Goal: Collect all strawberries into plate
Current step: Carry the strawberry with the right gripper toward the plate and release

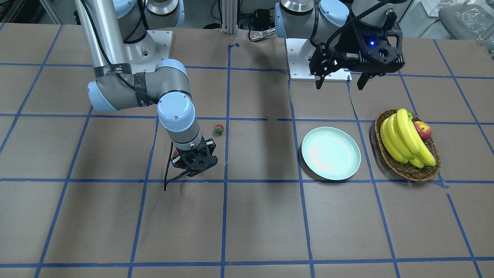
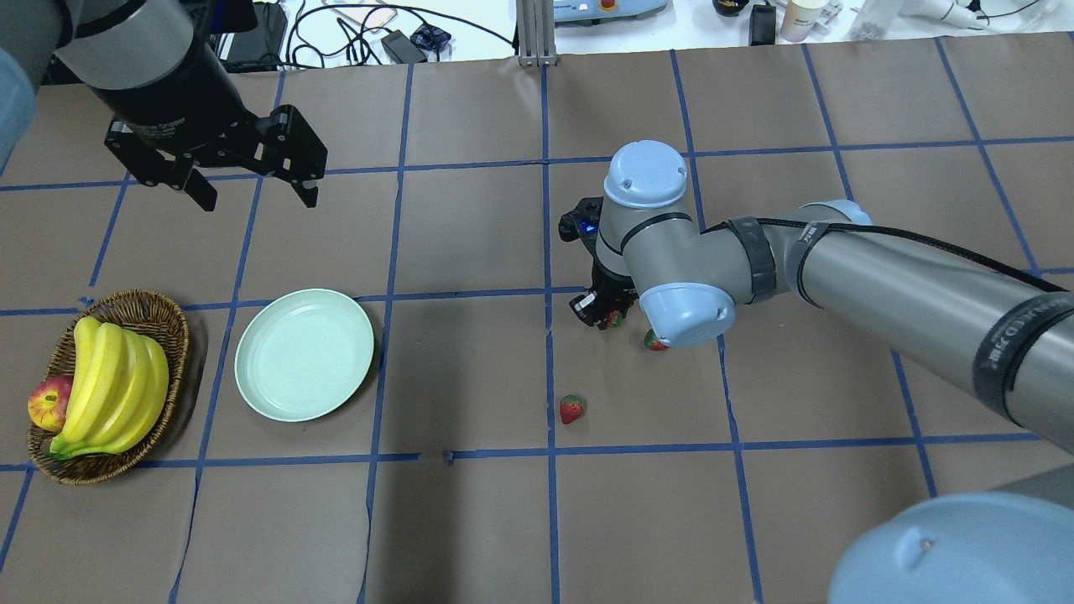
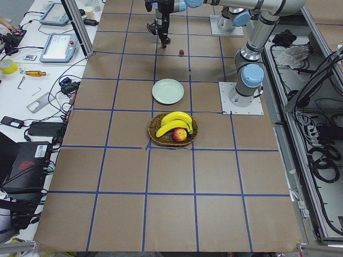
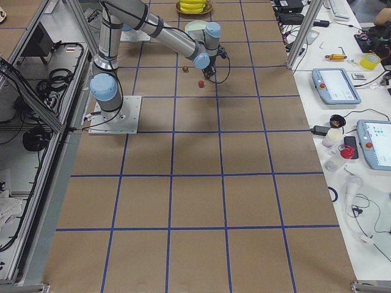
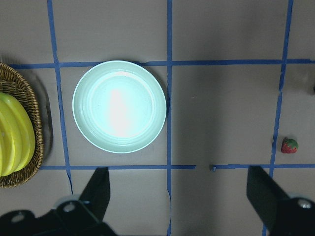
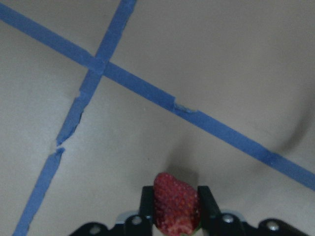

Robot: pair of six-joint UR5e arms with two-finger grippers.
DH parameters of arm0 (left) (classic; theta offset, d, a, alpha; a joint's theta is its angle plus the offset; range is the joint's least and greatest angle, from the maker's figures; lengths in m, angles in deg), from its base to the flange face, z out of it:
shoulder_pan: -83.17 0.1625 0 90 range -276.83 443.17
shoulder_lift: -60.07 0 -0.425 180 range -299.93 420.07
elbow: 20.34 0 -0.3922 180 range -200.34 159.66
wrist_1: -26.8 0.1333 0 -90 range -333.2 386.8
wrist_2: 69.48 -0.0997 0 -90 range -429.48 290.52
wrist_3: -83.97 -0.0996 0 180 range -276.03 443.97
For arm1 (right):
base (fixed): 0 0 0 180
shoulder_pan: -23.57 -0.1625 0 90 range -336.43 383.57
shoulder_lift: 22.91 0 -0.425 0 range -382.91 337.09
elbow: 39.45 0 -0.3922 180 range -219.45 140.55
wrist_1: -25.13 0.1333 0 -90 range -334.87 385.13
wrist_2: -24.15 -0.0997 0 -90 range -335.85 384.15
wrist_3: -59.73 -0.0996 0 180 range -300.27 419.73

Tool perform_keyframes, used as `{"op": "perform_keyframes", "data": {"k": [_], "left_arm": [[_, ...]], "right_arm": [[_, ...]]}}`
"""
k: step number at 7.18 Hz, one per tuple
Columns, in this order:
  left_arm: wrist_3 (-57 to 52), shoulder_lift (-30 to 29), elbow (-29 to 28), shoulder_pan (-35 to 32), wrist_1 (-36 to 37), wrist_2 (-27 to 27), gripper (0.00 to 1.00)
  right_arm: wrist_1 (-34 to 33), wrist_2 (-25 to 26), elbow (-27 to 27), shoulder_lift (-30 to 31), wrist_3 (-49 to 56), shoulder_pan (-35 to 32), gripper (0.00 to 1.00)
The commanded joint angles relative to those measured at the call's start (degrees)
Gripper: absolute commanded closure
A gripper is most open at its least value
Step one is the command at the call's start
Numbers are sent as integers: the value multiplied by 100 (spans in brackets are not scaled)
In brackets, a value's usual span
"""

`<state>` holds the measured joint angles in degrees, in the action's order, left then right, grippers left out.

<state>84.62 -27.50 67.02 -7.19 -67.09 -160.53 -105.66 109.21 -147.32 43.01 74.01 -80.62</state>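
Observation:
My right gripper (image 2: 601, 314) is low over the table and shut on a strawberry (image 6: 176, 206), whose red side shows between the fingers (image 2: 615, 319). A second strawberry (image 2: 653, 341) lies beside it, half hidden under my right wrist; it peeks out in the front view (image 1: 176, 153). A third strawberry (image 2: 571, 409) lies loose on the paper (image 1: 219, 129) (image 5: 290, 145). The mint-green plate (image 2: 304, 354) (image 1: 330, 153) (image 5: 119, 106) is empty, left of centre. My left gripper (image 2: 252, 195) (image 1: 341, 82) (image 5: 179, 196) hangs open and empty, high above the table beyond the plate.
A wicker basket (image 2: 155, 306) (image 1: 405, 172) with bananas (image 2: 113, 382) and an apple (image 2: 49, 403) stands just left of the plate. Blue tape lines grid the brown paper. My right arm stretches across the table's right half.

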Motion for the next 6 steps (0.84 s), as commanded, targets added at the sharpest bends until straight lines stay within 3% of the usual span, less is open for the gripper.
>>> {"op": "perform_keyframes", "data": {"k": [1, 3, 6], "left_arm": [[-4, 3, 0, -8, 2, 8, 0], [5, 3, 0, -8, -7, 8, 0], [-4, 12, 0, 1, -7, -1, 0]], "right_arm": [[569, -542, 517, 35, -371, -100, 100], [591, -910, 871, -34, -1457, -660, 100], [521, -1062, 872, -420, -1744, -979, 100]]}}
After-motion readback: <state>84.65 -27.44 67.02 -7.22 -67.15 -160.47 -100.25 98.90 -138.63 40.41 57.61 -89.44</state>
